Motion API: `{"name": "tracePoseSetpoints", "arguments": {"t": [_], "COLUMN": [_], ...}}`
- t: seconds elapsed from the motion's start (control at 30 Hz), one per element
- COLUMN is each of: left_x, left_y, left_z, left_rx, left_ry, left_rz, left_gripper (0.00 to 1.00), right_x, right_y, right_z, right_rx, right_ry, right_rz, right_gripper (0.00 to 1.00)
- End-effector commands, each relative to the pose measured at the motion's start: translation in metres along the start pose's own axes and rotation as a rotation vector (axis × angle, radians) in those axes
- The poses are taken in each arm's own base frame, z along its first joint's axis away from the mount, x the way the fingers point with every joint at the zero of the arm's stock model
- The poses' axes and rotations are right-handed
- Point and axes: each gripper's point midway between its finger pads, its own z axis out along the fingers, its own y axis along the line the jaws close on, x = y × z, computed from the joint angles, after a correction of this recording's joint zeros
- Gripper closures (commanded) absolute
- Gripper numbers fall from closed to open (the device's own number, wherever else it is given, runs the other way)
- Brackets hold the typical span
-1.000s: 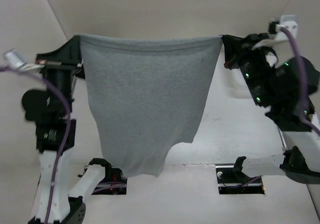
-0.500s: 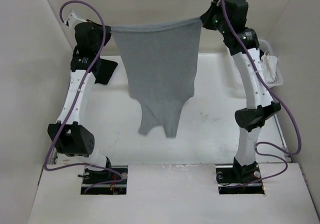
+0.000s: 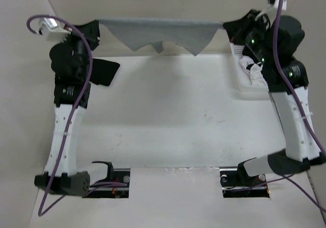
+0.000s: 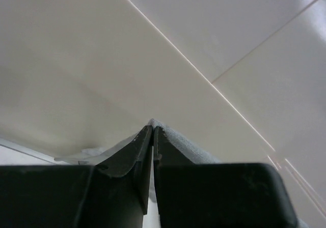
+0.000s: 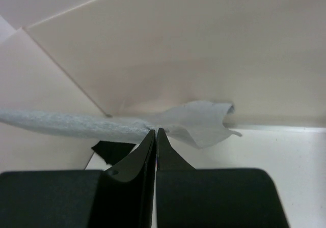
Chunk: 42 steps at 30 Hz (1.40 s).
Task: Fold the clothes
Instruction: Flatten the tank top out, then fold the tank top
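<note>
Soft grey knit tank top [image 3: 159, 31] stretched taut; left hand [image 4: 153, 131], right hand [image 5: 155, 134] pinch corners.

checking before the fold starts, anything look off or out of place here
The grey tank top is held in the air, stretched taut between the left claw and right claw, and its lower edge hangs ragged. A black garment lies flat near the left claw.
</note>
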Motion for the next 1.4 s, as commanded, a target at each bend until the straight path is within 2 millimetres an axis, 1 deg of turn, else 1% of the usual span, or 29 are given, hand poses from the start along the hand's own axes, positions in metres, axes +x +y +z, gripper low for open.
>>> {"name": "tracePoseSetpoints", "arguments": {"t": [0.0, 0.07, 0.17, 0.2, 0.27, 0.3, 0.37, 0.43, 0.5, 0.57, 0.63, 0.67, 0.73, 0.8, 0.83, 0.87, 0.9, 0.97, 1.0, 1.03, 1.07, 1.1, 1.13, 1.2, 1.27, 1.3, 1.37], "left_x": [0.010, 0.037, 0.088, 0.105, 0.132, 0.142, 0.160, 0.176, 0.189, 0.200, 0.204, 0.205, 0.201, 0.197, 0.195, 0.195, 0.196, 0.198, 0.199, 0.198, 0.197, 0.196, 0.196, 0.195, 0.200, 0.203, 0.212], "left_y": [0.019, 0.047, 0.095, 0.114, 0.149, 0.162, 0.181, 0.198, 0.207, 0.213, 0.218, 0.218, 0.218, 0.221, 0.224, 0.227, 0.228, 0.224, 0.222, 0.218, 0.216, 0.214, 0.212, 0.209, 0.211, 0.216, 0.230], "left_z": [-0.034, -0.061, -0.103, -0.120, -0.153, -0.170, -0.200, -0.232, -0.259, -0.280, -0.295, -0.299, -0.305, -0.306, -0.304, -0.300, -0.294, -0.271, -0.258, -0.242, -0.224, -0.206, -0.189, -0.150, -0.111, -0.098, -0.064], "left_rx": [-0.019, -0.062, -0.136, -0.169, -0.229, -0.251, -0.287, -0.331, -0.359, -0.387, -0.419, -0.426, -0.431, -0.449, -0.459, -0.473, -0.476, -0.453, -0.444, -0.432, -0.429, -0.429, -0.427, -0.426, -0.437, -0.447, -0.483], "left_ry": [-0.027, 0.003, 0.094, 0.127, 0.194, 0.229, 0.295, 0.367, 0.434, 0.491, 0.523, 0.530, 0.516, 0.493, 0.480, 0.469, 0.463, 0.437, 0.422, 0.401, 0.372, 0.353, 0.336, 0.298, 0.279, 0.275, 0.257], "left_rz": [0.015, 0.006, 0.023, 0.025, 0.030, 0.036, 0.042, 0.036, 0.021, -0.011, -0.027, -0.040, -0.058, -0.058, -0.050, -0.042, -0.038, -0.033, -0.038, -0.041, -0.036, -0.036, -0.036, -0.030, -0.022, -0.010, 0.015], "left_gripper": [0.98, 0.97, 0.97, 0.97, 0.97, 0.97, 0.97, 0.97, 0.97, 0.97, 0.97, 0.97, 0.97, 0.97, 0.97, 0.97, 0.98, 0.98, 0.98, 0.98, 0.98, 0.98, 0.98, 0.98, 0.98, 0.98, 0.98], "right_x": [0.030, 0.079, 0.158, 0.183, 0.239, 0.262, 0.311, 0.354, 0.385, 0.408, 0.413, 0.413, 0.407, 0.405, 0.406, 0.407, 0.407, 0.403, 0.397, 0.389, 0.381, 0.367, 0.358, 0.333, 0.316, 0.310, 0.305], "right_y": [-0.001, -0.005, -0.016, -0.018, -0.026, -0.029, -0.033, -0.036, -0.035, -0.032, -0.029, -0.028, -0.025, -0.019, -0.015, -0.013, -0.012, -0.013, -0.016, -0.019, -0.024, -0.029, -0.034, -0.046, -0.061, -0.069, -0.091], "right_z": [-0.019, -0.036, -0.069, -0.081, -0.109, -0.125, -0.160, -0.196, -0.227, -0.260, -0.280, -0.288, -0.297, -0.298, -0.295, -0.288, -0.275, -0.242, -0.220, -0.198, -0.180, -0.152, -0.135, -0.093, -0.052, -0.032, 0.010], "right_rx": [0.002, 0.005, 0.025, 0.026, 0.034, 0.038, 0.031, 0.033, 0.031, 0.020, 0.015, 0.015, 0.013, 0.003, -0.001, -0.001, 0.003, 0.021, 0.024, 0.026, 0.030, 0.027, 0.034, 0.043, 0.067, 0.075, 0.106], "right_ry": [-0.003, 0.062, 0.169, 0.204, 0.295, 0.334, 0.432, 0.542, 0.641, 0.741, 0.789, 0.803, 0.803, 0.803, 0.801, 0.789, 0.766, 0.714, 0.671, 0.630, 0.600, 0.557, 0.532, 0.473, 0.443, 0.437, 0.425], "right_rz": [0.024, 0.037, 0.071, 0.078, 0.089, 0.105, 0.141, 0.180, 0.220, 0.251, 0.266, 0.272, 0.279, 0.263, 0.245, 0.220, 0.188, 0.157, 0.152, 0.148, 0.152, 0.158, 0.160, 0.166, 0.169, 0.172, 0.185], "right_gripper": [0.99, 0.98, 0.98, 0.98, 0.99, 0.99, 0.99, 1.00, 1.00, 1.00, 1.00, 1.00, 1.00, 1.00, 0.99, 0.99, 0.99, 0.99, 0.99, 0.99, 0.99, 0.99, 0.99, 0.99, 0.99, 0.99, 0.99]}}
